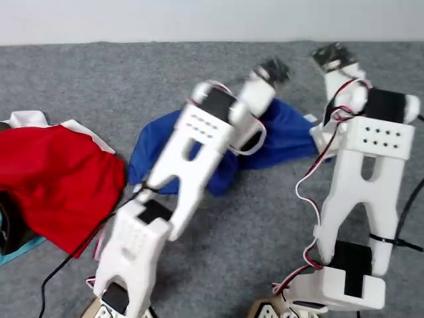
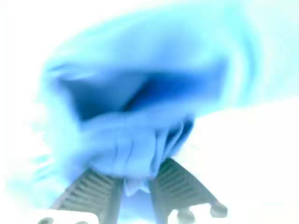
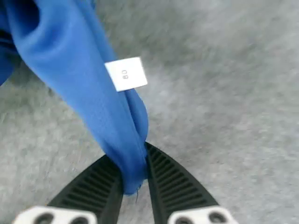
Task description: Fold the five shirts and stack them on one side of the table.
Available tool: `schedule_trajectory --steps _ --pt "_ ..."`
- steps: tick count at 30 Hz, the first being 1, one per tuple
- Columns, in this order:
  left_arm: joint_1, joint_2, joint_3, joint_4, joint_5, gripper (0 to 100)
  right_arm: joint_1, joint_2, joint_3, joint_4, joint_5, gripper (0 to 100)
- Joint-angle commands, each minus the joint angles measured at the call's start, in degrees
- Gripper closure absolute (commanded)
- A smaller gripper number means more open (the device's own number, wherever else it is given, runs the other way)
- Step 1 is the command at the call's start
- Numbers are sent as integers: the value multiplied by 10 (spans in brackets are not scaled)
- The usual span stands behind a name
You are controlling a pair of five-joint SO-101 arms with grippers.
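We see a crumpled blue shirt (image 1: 285, 139) of soft, finely ribbed fabric lying near the middle of the grey felt-covered table (image 1: 86, 79), stretched unevenly between the two white arms. In the high view it forms a loose, rumpled band. One lobe sags toward the left side of the table, the other reaches across to the right arm, and part of its middle is hidden beneath the left arm.

The left hand (image 2: 138, 175) is pressed together on a bunched wad of the blue shirt. We see the cloth gather into tight pleats where it enters the ribbed fingers (image 2: 88, 191). Beyond them it billows into a hollow pocket with a darker inside.

The right hand (image 3: 131, 161) pinches a narrow folded edge of the same shirt between its black ribbed fingers (image 3: 173, 182). From that grip the fabric runs away as a twisted strip over the grey surface. A small square white label (image 3: 126, 74) hangs from its edge a little way from the fingers.

At the left side of the table we see a rumpled red shirt (image 1: 59, 179) with white trim (image 1: 26, 119), lying close to the blue shirt's left lobe. It sits on top of a heap. A strip of pale teal cloth (image 1: 20, 252) shows under its near edge, and something dark that we cannot make out sits beside it.
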Motion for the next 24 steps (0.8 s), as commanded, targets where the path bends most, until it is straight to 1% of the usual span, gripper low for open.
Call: schedule_trajectory --steps 1,5,9,14,17,19,24 --pt "-43 -143 3 14 -3 986 11 -44 -59 23 27 988" --pt "-92 -239 0 3 -18 986 15 -102 -77 22 65 988" --pt "-149 -316 0 -27 -89 986 22 -169 -92 2 104 988" --pt "-207 -384 0 -90 -151 986 24 -234 -97 -88 146 988" --pt "-228 -412 0 -131 -198 986 25 -262 -97 -149 161 988" --pt "-235 -432 0 -162 -230 986 27 -274 -97 -191 161 988" --pt "-240 -476 0 -240 -308 986 61 -288 -97 -291 171 988"
